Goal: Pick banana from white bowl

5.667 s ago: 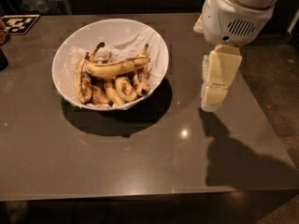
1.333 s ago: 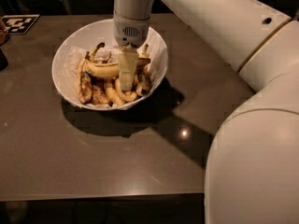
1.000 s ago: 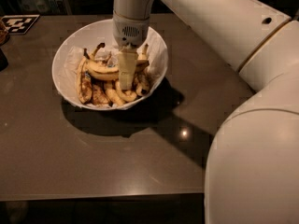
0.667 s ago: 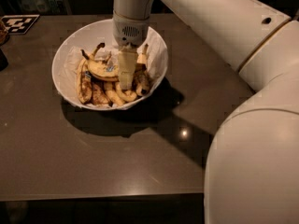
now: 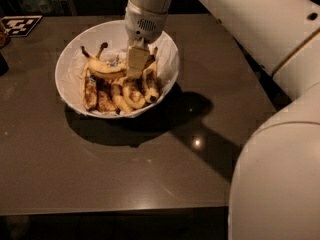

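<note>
The white bowl [image 5: 70, 84] stands on the dark table, left of centre, lined with white paper and holding several bananas. The banana [image 5: 106, 68], long, curved and yellow with a dark stem, lies across the top of the pile. My gripper [image 5: 136, 64] reaches straight down into the bowl from above and is shut on the banana's right end. The banana sits slightly raised above the shorter, browner bananas [image 5: 131, 93] beneath it.
A black-and-white marker tag [image 5: 20, 25] lies at the table's far left corner. A dark object [image 5: 3, 64] stands at the left edge. My arm's large white body [image 5: 280, 134] fills the right side of the view, over the table's right edge.
My gripper came from the right of the bowl down into it, closed on the long banana, and has now risen a little, with the banana lifting along with it.
</note>
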`<state>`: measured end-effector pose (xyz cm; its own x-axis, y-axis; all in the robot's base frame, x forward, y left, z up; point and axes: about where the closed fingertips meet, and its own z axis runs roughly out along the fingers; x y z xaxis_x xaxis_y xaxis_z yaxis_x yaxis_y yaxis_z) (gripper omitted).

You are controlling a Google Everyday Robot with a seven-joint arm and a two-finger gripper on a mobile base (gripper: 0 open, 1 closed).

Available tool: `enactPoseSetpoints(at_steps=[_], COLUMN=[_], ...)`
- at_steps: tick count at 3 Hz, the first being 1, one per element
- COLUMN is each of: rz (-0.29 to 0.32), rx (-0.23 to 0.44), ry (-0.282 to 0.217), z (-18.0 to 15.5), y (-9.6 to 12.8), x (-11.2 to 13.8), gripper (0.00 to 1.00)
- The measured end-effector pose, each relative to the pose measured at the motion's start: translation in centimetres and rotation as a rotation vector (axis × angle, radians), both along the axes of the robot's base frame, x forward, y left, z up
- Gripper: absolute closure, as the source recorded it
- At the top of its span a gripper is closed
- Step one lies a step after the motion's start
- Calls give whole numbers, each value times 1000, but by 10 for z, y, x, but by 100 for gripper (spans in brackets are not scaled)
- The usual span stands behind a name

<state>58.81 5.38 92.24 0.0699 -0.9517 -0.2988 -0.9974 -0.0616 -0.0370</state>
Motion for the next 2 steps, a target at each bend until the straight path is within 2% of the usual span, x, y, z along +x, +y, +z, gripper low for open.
enactPoseSetpoints(at_steps=[1, 2], rz=[6, 47], rx=[140, 260], ry=[-11, -20], z=[22, 42], y=[-11, -20], x=[-7, -20], gripper=[100, 100])
